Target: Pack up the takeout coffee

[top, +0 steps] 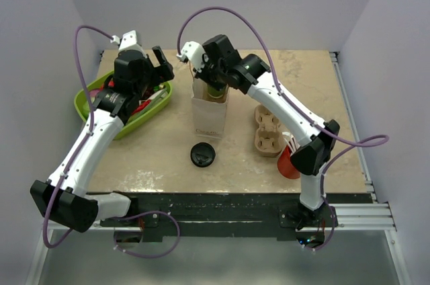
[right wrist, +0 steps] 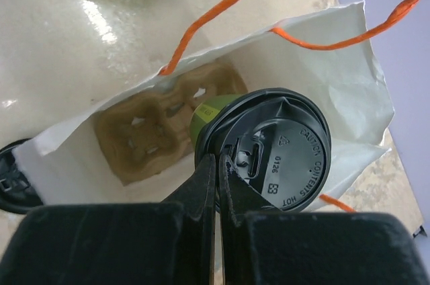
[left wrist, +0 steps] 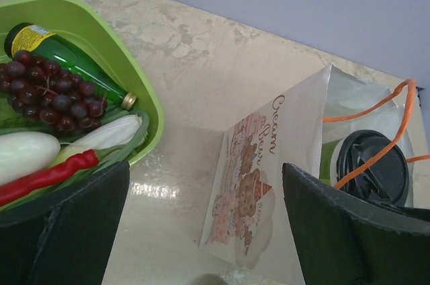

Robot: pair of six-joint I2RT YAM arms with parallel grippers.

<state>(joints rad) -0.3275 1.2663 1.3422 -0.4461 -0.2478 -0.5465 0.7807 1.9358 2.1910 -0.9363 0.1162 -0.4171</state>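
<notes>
The takeout coffee (right wrist: 275, 150), a small green paper cup under a round black plastic lid, hangs in the mouth of the upright white paper bag (right wrist: 349, 76) with orange string handles. It is above a brown cardboard cup carrier (right wrist: 148, 130) lying at the bag's bottom. The right hand (right wrist: 216, 160) is pinched narrow on the lid's rim and holds the cup there. The left hand (left wrist: 205, 177) stands wide with nothing in it, between the bag and the lime-green plastic tray (left wrist: 101, 36) of grapes, a bottle and vegetables. A loose black lid disc (top: 201, 154) lies on the beige desk (top: 161, 144) in front of the bag.
</notes>
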